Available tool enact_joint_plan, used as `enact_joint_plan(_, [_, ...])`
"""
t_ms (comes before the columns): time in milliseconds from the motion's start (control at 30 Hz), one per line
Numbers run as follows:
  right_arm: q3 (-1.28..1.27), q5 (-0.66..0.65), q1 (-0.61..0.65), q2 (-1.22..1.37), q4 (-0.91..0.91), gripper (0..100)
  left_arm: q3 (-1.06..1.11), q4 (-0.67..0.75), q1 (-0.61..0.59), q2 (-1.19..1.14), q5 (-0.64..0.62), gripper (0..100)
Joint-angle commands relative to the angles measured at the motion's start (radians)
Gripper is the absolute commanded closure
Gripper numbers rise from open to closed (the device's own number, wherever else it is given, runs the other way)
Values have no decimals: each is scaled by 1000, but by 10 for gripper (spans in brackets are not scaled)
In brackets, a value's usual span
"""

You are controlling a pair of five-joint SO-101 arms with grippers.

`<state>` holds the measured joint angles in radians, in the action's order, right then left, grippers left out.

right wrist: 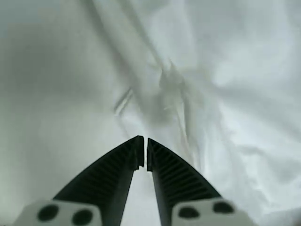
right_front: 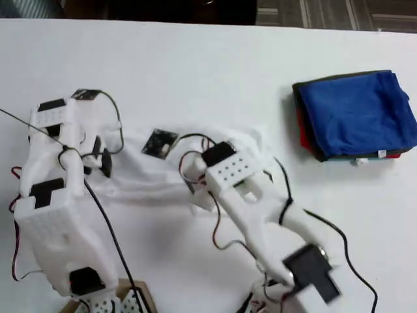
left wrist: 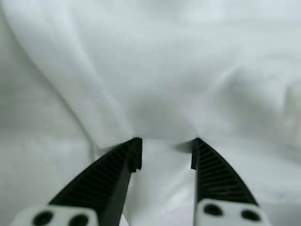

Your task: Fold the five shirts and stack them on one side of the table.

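Note:
A white shirt lies crumpled across the middle of the white table. My left gripper is at the shirt's left end; in its wrist view the left gripper is open, with a fold of the shirt between its fingers. My right gripper is at the shirt's near edge. Its wrist view shows the right gripper shut, with creases in the shirt running together beyond its fingertips. A stack of folded shirts, blue on top, sits at the right.
The stack's lower layers show red and dark edges. Cables trail from both arms over the shirt and table. Bare table stretches along the far side and between the shirt and the stack.

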<state>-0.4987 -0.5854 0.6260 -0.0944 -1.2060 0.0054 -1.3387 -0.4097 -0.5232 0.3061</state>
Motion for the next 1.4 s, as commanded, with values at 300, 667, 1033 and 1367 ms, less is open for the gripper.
enact_joint_plan(300, [400, -3, -260, 340, 119, 979, -15, 49, -9, -6, -9, 812])
enact_joint_plan(667, [644, -3, -282, 283, -216, 979, -13, 48, -9, -6, -9, 812])
enact_joint_plan(1033, [84, 5, 13, -150, -237, 966, -13, 49, -9, -6, -9, 812])
enact_joint_plan(1367, [-198, -2, 96, -53, -7, 796, -13, 49, -9, -6, -9, 812])
